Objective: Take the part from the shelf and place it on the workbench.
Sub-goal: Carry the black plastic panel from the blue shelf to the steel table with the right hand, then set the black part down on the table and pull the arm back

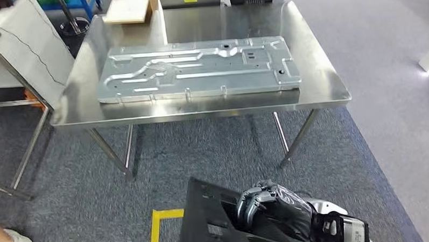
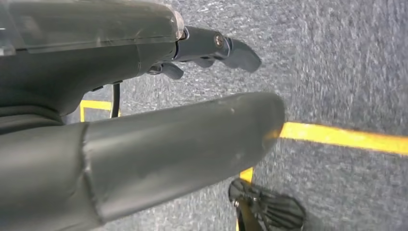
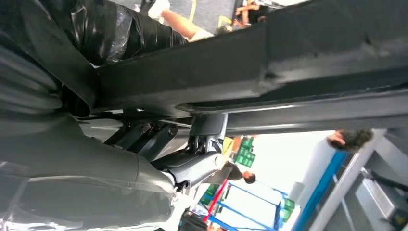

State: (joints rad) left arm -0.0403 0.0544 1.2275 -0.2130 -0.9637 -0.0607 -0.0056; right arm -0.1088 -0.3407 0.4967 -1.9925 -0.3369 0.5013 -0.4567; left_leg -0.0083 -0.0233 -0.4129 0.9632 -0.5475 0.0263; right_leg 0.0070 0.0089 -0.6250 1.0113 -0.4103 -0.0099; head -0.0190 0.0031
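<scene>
The right hand (image 1: 261, 203) is curling its fingers over the edge of a black part (image 1: 213, 223), gripping it low before the robot, its long axis tilting up and away. The left hand (image 2: 144, 110) is hanging over grey carpet (image 2: 346, 62), fingers apart, holding nothing. Ahead, a steel workbench (image 1: 330, 90) is carrying a stamped metal panel (image 1: 200, 70).

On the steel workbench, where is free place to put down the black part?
The stamped metal plate covers most of the workbench. Bare strips: the front edge, the right end past the plate, and behind it. The right hand grips the black part.
</scene>
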